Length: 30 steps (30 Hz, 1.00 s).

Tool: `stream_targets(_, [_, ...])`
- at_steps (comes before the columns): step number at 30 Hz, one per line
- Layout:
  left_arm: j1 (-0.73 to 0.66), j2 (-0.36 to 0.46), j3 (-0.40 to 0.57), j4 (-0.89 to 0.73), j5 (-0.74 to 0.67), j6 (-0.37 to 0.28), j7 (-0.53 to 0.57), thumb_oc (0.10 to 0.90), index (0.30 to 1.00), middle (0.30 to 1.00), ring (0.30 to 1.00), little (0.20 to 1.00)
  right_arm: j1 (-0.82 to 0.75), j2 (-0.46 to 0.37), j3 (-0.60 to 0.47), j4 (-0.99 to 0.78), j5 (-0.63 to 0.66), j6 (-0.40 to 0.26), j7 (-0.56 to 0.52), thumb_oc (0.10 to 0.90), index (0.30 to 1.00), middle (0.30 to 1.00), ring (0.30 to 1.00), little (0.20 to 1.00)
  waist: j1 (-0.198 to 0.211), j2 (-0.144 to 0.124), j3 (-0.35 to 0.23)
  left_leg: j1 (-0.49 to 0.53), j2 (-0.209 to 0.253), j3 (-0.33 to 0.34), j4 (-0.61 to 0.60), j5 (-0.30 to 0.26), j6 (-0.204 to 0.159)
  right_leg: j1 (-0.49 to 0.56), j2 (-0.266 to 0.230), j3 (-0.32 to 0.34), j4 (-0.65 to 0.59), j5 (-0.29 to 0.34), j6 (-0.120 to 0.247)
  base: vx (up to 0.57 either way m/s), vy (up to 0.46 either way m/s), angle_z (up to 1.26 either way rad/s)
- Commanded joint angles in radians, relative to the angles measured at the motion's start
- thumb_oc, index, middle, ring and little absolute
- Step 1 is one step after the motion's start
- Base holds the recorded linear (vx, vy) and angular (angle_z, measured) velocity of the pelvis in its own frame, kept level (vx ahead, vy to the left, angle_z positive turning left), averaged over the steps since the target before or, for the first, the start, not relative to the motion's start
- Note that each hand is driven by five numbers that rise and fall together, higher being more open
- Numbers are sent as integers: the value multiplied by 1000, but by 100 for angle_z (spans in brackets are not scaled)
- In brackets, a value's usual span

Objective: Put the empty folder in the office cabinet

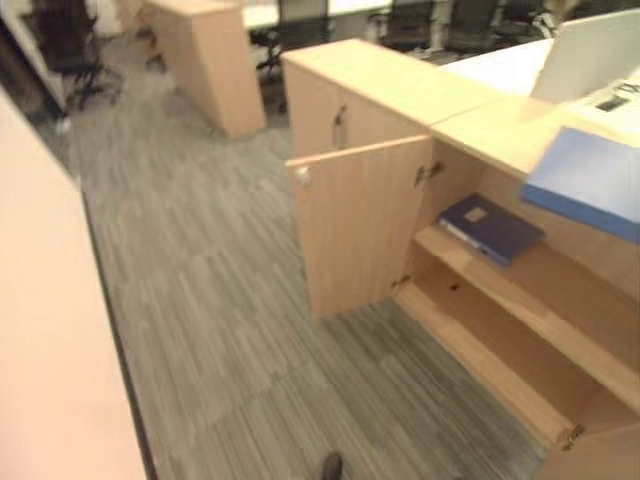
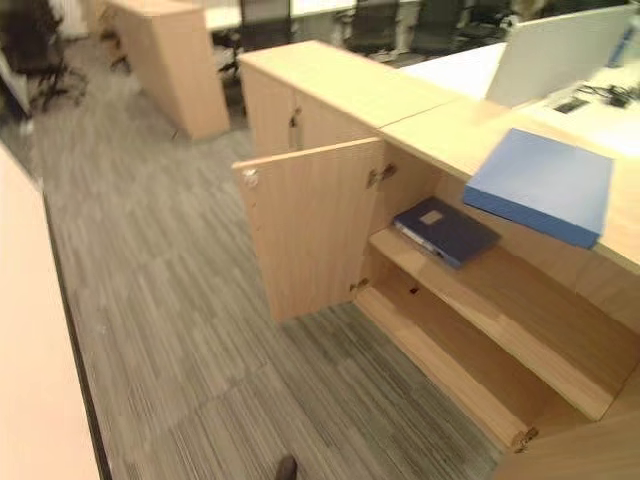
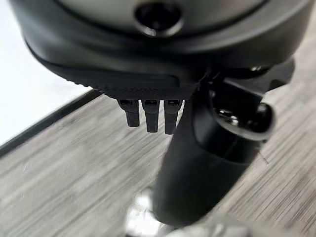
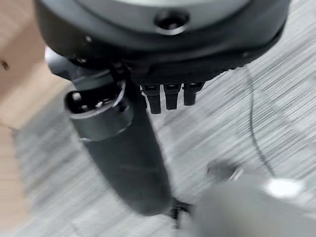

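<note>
Light blue folder (image 2: pixel 545 185) lay flat atop the open cabinet (image 2: pixel 310 225).
We judged it light, stiff, probably slick; grip its overhanging edge. Left hand (image 3: pixel 197 163) and right hand (image 4: pixel 123 148) hung relaxed, empty.

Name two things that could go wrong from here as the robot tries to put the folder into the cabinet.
1. The light blue folder lies on the cabinet top with its near edge reaching the front edge; a clumsy grasp could push it off.
2. The open cabinet door stands out beside the shelf, where a dark blue binder already lies, so an arm could bump the door.
</note>
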Motion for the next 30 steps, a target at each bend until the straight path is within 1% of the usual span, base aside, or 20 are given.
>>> stream_targets(1, [27,-12,9,8,29,-23,-2,800,900,900,900,900,39,-2,6,-42,-22,-3,10,800,900,900,900,900,43,-12,-28,-64,36,19,15,-12,-55,-21,-28,20,52,128,33,164,182,-2])
stream_targets(2, [28,-12,11,9,33,-21,-4,800,900,900,900,900,39,-3,4,-44,-25,-2,12,800,900,900,900,900,44,-9,-32,-58,26,22,22,-26,-46,-31,-39,19,79,129,41,179,256,-25])
stream_targets(3, [32,-14,13,11,44,-17,-6,800,900,900,900,900,31,-5,-2,-49,-36,-1,14,800,900,900,900,900,40,5,-26,-16,1,33,27,-64,-16,-120,-77,12,278,216,73,192,319,-29])
stream_targets(4, [32,-14,13,11,44,-16,-7,800,900,900,900,900,24,-10,-3,-51,-38,-1,13,800,900,900,900,900,34,11,-12,3,-9,39,29,-74,-3,-165,-94,10,377,288,73,136,315,-35])
stream_targets(5, [30,-11,12,8,48,-12,-8,800,900,900,900,900,15,-13,-1,-57,-36,-1,11,800,900,900,900,900,28,22,5,31,-10,42,23,-84,9,-213,-100,2,472,342,54,44,189,-32])
stream_targets(7, [31,-4,13,8,51,-10,-11,800,900,900,900,900,10,-16,2,-60,-34,-4,8,800,900,900,900,900,27,41,24,80,-8,59,9,-106,20,-258,-145,-104,571,346,26,77,163,-17])
stream_targets(8, [31,-4,13,8,51,-10,-11,800,900,900,900,900,10,-16,2,-60,-34,-4,8,800,900,900,900,900,26,40,25,81,-9,58,9,-106,20,-258,-146,-104,573,345,27,198,152,-24])
stream_targets(9, [30,0,11,4,48,-7,-11,800,900,900,900,900,4,-11,11,-81,-32,-10,3,800,900,900,900,900,23,43,37,130,-7,87,-4,-137,18,-281,-204,-235,622,302,27,134,89,-33])
stream_targets(10, [26,3,10,0,44,-6,-10,800,900,900,900,900,0,-10,15,-91,-28,-13,1,800,900,900,900,900,20,50,43,129,7,100,-5,-130,19,-307,-195,-283,613,292,15,134,90,-35])
stream_targets(11, [26,3,10,0,44,-6,-10,800,900,900,900,900,0,-10,15,-91,-28,-13,1,800,900,900,900,900,19,50,42,129,7,100,-5,-130,19,-307,-195,-283,613,293,15,86,-15,-22])
stream_targets(12, [21,7,9,-6,36,-7,-9,800,900,900,900,900,-13,-12,21,-105,-22,-15,-1,800,900,900,900,900,16,49,55,151,19,120,-5,-150,8,-348,-188,-348,578,239,34,144,-67,-38])
stream_targets(13, [20,8,7,-7,33,-7,-8,800,900,900,900,900,-20,-11,23,-112,-17,-16,-6,800,900,900,900,900,13,51,60,163,33,133,-5,-160,-2,-350,-177,-387,520,225,37,144,-67,-63])
stream_targets(14, [19,8,7,-7,33,-7,-8,800,900,900,900,900,-20,-11,23,-112,-17,-16,-6,800,900,900,900,900,13,51,61,163,33,133,-5,-160,-2,-349,-176,-387,519,225,37,127,-138,-83])
stream_targets(15, [11,7,2,-7,32,-8,-5,800,900,900,900,900,-31,-10,26,-123,-9,-18,-10,800,900,900,900,900,5,48,66,178,50,158,-5,-170,-19,-358,-144,-418,376,229,37,83,-93,-62])
stream_targets(16, [11,7,2,-7,32,-8,-5,800,900,900,900,900,-31,-10,26,-123,-9,-18,-10,800,900,900,900,900,5,48,66,179,50,158,-5,-170,-19,-357,-143,-418,375,230,37,170,-197,-50])
stream_targets(17, [10,6,11,-8,32,-8,-4,800,900,900,900,900,-33,-13,24,-126,-2,-19,-13,800,900,900,900,900,3,41,70,193,63,189,-5,-185,-31,-381,-123,-450,230,285,53,132,-152,-49])
stream_targets(20, [5,4,27,-5,34,-8,2,800,900,900,900,900,-19,-12,18,-118,-7,-16,-12,800,900,900,900,900,3,27,71,209,71,225,-5,-205,-45,-367,-131,-526,107,342,74,167,-182,-63])
stream_targets(21, [6,1,26,-2,43,-7,0,800,900,900,900,900,-9,-9,15,-113,-9,-14,-10,800,900,900,900,900,0,17,64,214,69,228,-5,-215,-50,-350,-122,-534,66,341,72,207,-195,-60])
stream_targets(23, [4,-3,28,9,50,-10,0,800,900,900,900,900,12,-1,16,-97,-12,-14,-12,800,900,900,900,900,-15,1,50,234,77,236,-5,-236,-61,-342,-102,-505,62,338,60,234,-187,-33])
stream_targets(30, [-55,-6,-16,-32,32,-19,14,800,900,900,900,900,31,-7,-10,-59,16,-22,-25,800,900,900,900,900,-58,-3,43,256,141,251,-5,-260,-88,-354,-49,-464,98,296,34,201,-179,-6])
